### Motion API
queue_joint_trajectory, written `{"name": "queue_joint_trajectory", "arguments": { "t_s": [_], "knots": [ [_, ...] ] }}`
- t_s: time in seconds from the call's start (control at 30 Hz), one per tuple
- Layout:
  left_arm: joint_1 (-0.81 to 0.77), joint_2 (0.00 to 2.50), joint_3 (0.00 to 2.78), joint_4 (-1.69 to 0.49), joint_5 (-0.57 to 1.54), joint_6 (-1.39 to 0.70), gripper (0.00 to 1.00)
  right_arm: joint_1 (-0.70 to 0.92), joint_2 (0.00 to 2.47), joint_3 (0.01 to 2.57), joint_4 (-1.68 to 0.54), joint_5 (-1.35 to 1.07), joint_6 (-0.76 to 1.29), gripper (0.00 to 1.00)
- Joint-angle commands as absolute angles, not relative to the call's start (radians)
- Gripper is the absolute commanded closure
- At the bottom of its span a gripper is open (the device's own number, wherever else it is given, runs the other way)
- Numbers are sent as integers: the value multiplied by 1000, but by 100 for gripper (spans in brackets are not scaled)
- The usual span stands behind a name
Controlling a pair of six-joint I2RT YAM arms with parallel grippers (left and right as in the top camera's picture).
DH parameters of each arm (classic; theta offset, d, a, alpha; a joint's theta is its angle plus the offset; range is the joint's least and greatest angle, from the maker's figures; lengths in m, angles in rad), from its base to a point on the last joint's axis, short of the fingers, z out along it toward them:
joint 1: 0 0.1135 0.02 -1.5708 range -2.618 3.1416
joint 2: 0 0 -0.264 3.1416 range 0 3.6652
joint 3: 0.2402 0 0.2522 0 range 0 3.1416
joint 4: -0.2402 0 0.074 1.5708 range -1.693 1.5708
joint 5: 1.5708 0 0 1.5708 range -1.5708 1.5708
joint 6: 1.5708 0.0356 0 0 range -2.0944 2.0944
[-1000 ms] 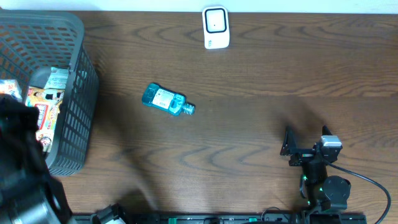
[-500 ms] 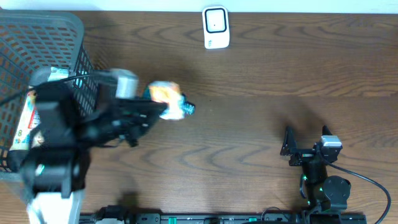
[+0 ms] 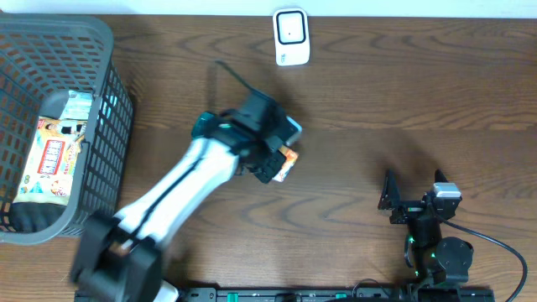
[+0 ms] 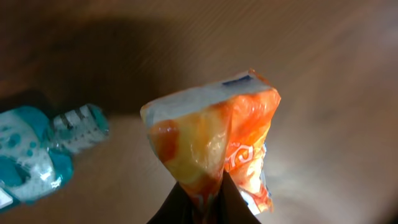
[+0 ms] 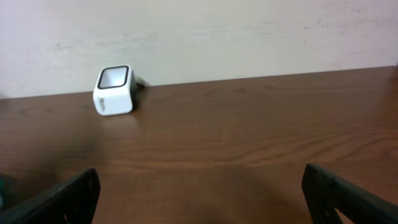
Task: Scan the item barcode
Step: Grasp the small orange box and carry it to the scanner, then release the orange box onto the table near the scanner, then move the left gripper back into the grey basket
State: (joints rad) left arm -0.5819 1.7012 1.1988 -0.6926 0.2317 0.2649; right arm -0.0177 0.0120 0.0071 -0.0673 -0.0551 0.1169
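The worktop (image 3: 436, 101) carries a basket (image 3: 107, 151) of goods at its left end. The left arm (image 3: 180, 189) reaches over the middle. The left fingers (image 4: 177, 208) are pinched shut on one end of an orange snack packet (image 4: 214, 137), which hangs clear of the wood near a blue bottle (image 4: 31, 155). This looks like the carrying step. Next, the packet must go down on the wood in the middle of the worktop. The right fingers (image 5: 348, 196) are spread wide and hold nothing.

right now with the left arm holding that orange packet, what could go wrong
The left jaws pinch only a narrow end of the orange packet, so it may slip or swing. The blue bottle lies close by and could get knocked. No barcode shows, so the scanner may miss it.
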Motion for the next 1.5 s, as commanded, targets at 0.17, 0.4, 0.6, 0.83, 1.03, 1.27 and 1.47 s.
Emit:
{"name": "queue_joint_trajectory", "arguments": {
  "t_s": [0.17, 0.4, 0.6, 0.83, 1.03, 1.27, 1.47],
  "knots": [
    [-657, 1975, 1194, -649, -190, 430, 93, -26, 7, 6, -72, -54, 110, 1],
    [-712, 1923, 1221, -643, -306, 429, 41, -27, 7, 6, -71, -54, 110, 1],
    [-768, 1680, 1256, -609, -303, 428, 2, -26, 7, 6, -72, -54, 110, 1],
    [-769, 1369, 1256, -509, -300, 395, 2, -26, 7, 6, -71, -54, 110, 1],
    [-765, 1194, 1256, -496, -302, 396, 2, -26, 7, 6, -71, -54, 110, 1],
    [-699, 1071, 1256, -403, -392, 395, 2, -26, 7, 6, -72, -54, 110, 1],
    [-590, 1010, 1256, -164, -630, 398, 2, -26, 7, 6, -71, -54, 110, 1]
  ]
}}
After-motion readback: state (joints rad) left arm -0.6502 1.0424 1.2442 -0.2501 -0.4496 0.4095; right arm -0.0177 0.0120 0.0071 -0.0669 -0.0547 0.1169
